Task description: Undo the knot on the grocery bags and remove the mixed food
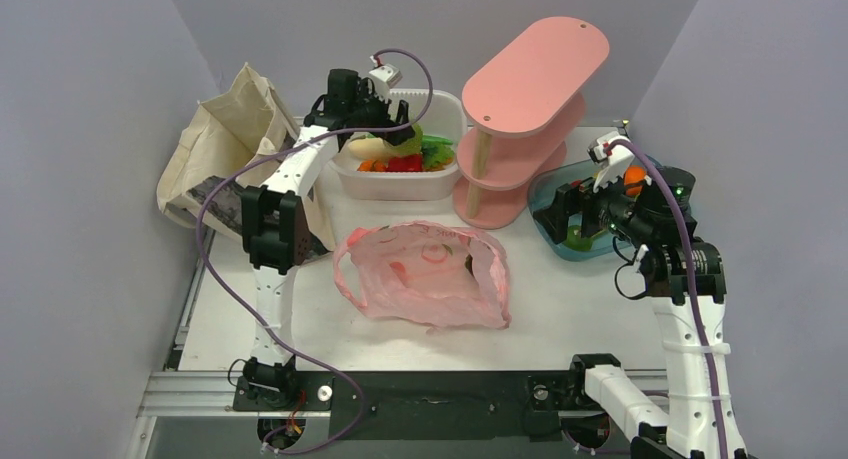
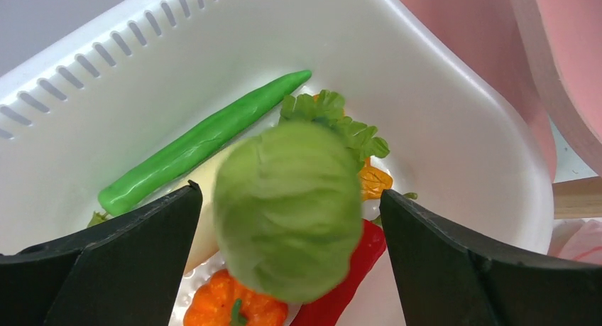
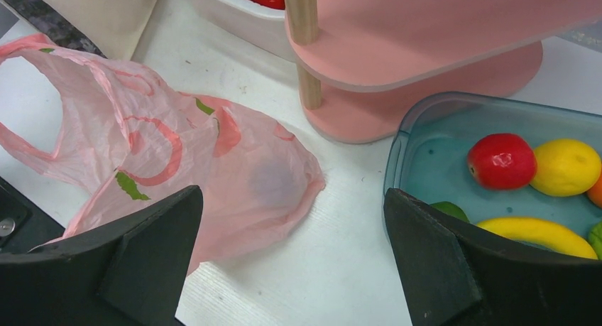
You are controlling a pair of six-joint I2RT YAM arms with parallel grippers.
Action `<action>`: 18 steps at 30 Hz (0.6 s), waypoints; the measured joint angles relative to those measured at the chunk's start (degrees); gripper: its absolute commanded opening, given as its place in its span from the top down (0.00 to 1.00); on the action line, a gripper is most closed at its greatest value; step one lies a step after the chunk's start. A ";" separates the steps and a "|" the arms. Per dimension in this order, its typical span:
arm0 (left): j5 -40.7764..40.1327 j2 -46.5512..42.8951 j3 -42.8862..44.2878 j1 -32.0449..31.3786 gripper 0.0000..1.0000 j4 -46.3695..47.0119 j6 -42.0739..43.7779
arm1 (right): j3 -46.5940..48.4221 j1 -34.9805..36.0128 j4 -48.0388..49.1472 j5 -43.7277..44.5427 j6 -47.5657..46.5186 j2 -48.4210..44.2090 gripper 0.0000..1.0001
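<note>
My left gripper [image 1: 378,122] hangs over the white basket [image 1: 400,186], open. A round green vegetable [image 2: 287,209] sits blurred between its jaws, with a gap on each side. Under it in the basket [image 2: 440,106] lie a leafy green [image 2: 334,120], a pale white radish [image 2: 204,187], a long green pepper [image 2: 199,145] and a red pepper [image 2: 348,283]. The pink plastic bag [image 1: 425,274] lies slack at the table's middle, mouth open, with a dark shape showing through it [image 3: 273,180]. The beige canvas tote [image 1: 225,144] slumps at the back left. My right gripper [image 3: 292,192] is open over bare table, right of the pink bag [image 3: 177,148].
A three-tier pink shelf [image 1: 525,109] stands between the basket and a teal bin [image 1: 560,184]. The bin [image 3: 426,127] holds an apple [image 3: 500,160], a lemon [image 3: 566,166] and a banana [image 3: 539,234]. Grey walls close in on both sides.
</note>
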 measured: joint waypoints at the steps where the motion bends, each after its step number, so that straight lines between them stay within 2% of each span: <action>1: 0.28 0.39 0.22 -0.02 0.03 0.22 -0.35 | 0.15 0.00 -0.24 0.17 -0.15 0.37 0.05; 12: 4.24 -0.50 0.26 0.13 0.03 2.43 -1.29 | 0.90 0.11 -0.79 0.22 -0.59 3.63 0.06; 15: 6.03 -7.76 -8.50 0.66 0.03 4.57 -1.22 | 0.87 0.39 -0.96 -0.24 -0.66 3.61 0.06; 18: 8.94 -21.79 -22.86 1.68 0.03 6.73 0.09 | -1.03 0.39 -1.11 -0.35 -0.96 2.45 0.07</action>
